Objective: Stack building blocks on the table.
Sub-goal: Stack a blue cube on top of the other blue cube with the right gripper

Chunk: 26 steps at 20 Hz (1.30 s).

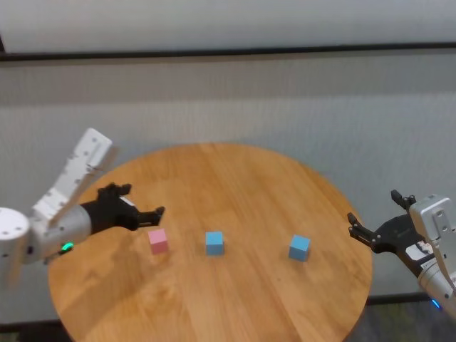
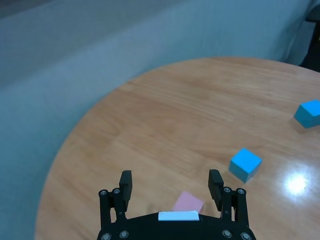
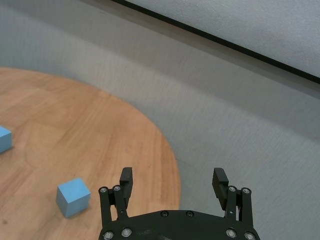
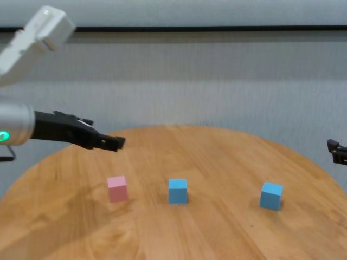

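Observation:
Three small cubes stand in a row on the round wooden table [image 1: 235, 171]. The pink cube [image 1: 158, 241] is on the left, one light blue cube [image 1: 214, 243] in the middle, the other light blue cube [image 1: 299, 247] on the right. My left gripper [image 1: 146, 201] is open and empty. It hovers above the table just left of and behind the pink cube, which shows under its fingers in the left wrist view [image 2: 188, 202]. My right gripper [image 1: 372, 206] is open and empty, beyond the table's right edge, apart from the right blue cube [image 3: 73, 197].
A grey wall with a dark band runs behind the table [image 4: 217, 162]. Bare tabletop lies behind and in front of the row of cubes. The cubes stand well apart from one another.

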Each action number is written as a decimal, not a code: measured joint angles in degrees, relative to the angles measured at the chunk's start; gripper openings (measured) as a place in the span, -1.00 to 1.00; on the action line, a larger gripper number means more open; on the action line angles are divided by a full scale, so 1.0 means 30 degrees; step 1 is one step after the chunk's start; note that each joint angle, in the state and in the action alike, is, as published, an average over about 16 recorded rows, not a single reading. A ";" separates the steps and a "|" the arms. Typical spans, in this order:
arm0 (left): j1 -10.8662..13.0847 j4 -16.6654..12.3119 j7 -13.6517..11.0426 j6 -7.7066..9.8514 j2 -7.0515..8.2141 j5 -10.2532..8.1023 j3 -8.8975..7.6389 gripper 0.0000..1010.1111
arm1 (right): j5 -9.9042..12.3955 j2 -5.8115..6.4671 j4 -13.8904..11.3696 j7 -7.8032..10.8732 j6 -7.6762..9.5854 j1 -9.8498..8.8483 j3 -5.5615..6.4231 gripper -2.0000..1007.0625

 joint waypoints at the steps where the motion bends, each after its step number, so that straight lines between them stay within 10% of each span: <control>1: 0.0197 -0.0257 0.0019 -0.0062 0.0215 -0.0109 -0.0161 0.98 | 0.0000 0.0000 0.0000 0.0000 0.0000 0.0000 0.0000 0.99; 14: 0.1270 -0.1449 0.0010 -0.0445 0.1281 -0.0775 -0.0983 0.98 | 0.0178 0.0229 -0.0080 0.1315 -0.0428 0.0030 0.0012 0.99; 26: 0.1059 -0.1260 0.0039 -0.0270 0.1079 -0.0658 -0.0818 0.98 | 0.2594 -0.0074 0.1739 0.6729 -0.2096 0.1172 0.0295 1.00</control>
